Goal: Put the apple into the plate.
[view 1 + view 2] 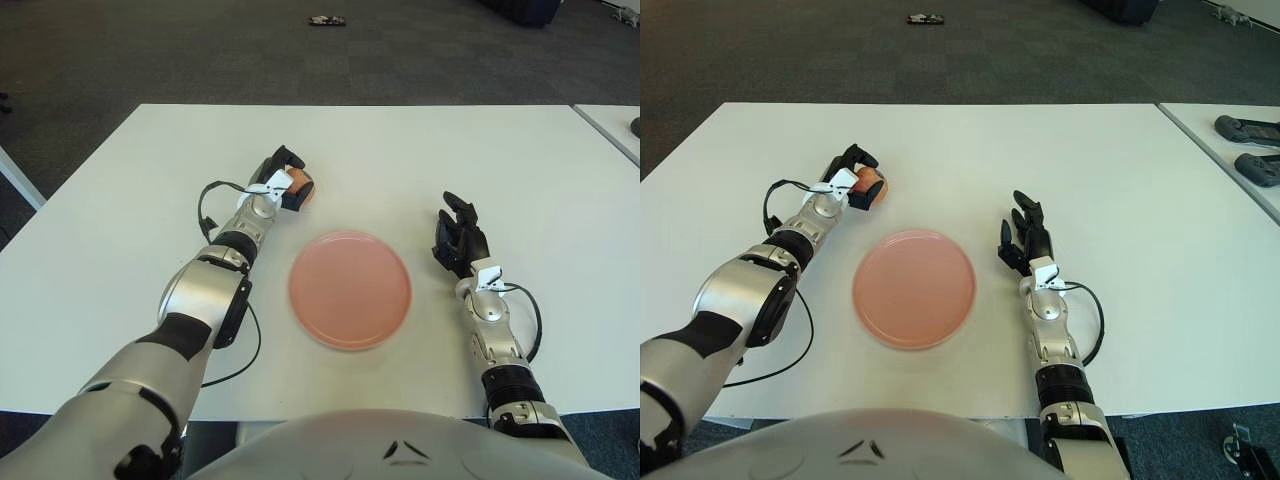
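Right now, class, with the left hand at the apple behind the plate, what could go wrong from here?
1. The left hand seems to grip two sides of the apple, but the apple could still slip or roll across the table when lifted.
2. The plate looks shallow, so an apple dropped from height might roll off it.
3. The right hand shows beside the plate's right edge and could nudge it.

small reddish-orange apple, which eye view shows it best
The right eye view: the small reddish-orange apple shows more of its rounded side past the left hand, whose black fingers wrap it. In the left eye view the hand covers most of it. The right hand shows beside the pink round plate.
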